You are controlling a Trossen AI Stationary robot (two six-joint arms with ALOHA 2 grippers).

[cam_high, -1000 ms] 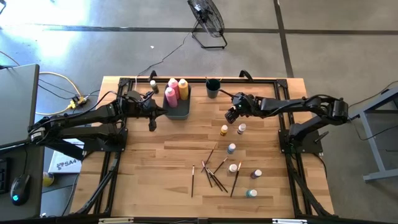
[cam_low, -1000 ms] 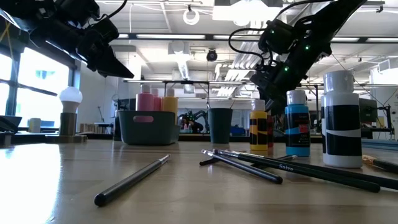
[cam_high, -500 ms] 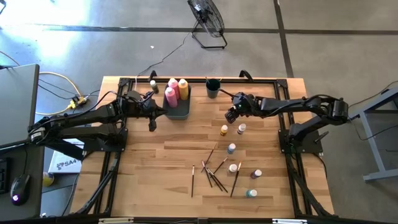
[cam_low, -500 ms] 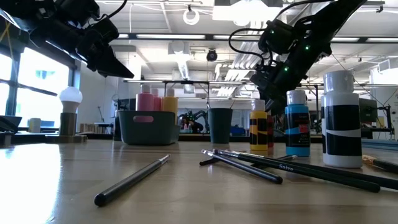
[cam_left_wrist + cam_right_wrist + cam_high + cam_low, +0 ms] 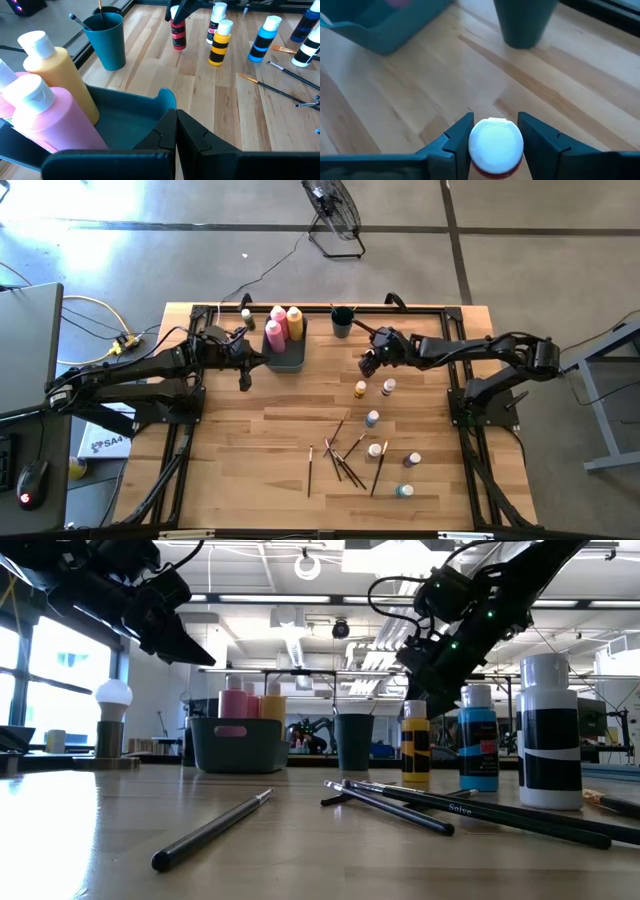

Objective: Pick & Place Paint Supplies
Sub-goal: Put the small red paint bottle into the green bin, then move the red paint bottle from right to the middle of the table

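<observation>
My right gripper is shut on a small red paint bottle with a white cap, right of a dark teal bin and near a teal cup. The bin holds two pink squeeze bottles and a yellow one, standing upright. My left gripper is shut and empty, hovering at the bin's left wall. Several small white-capped bottles stand on the table, and thin dark brushes lie flat nearer the front. My right gripper pinches the red bottle's white cap between its two fingers, one on each side. The fingers come from above, slanting in from the table's right. The bottle is upright below them; whether its base is on the table I cannot tell.
A white knob on a round tan base stands at the far edge, left of the bin. A yellow bottle and a white one stand just in front of my right gripper. A brush stands in the teal cup.
My right gripper has gone a little toward the table's left and up, with the red bottle still upright in its fingers.
</observation>
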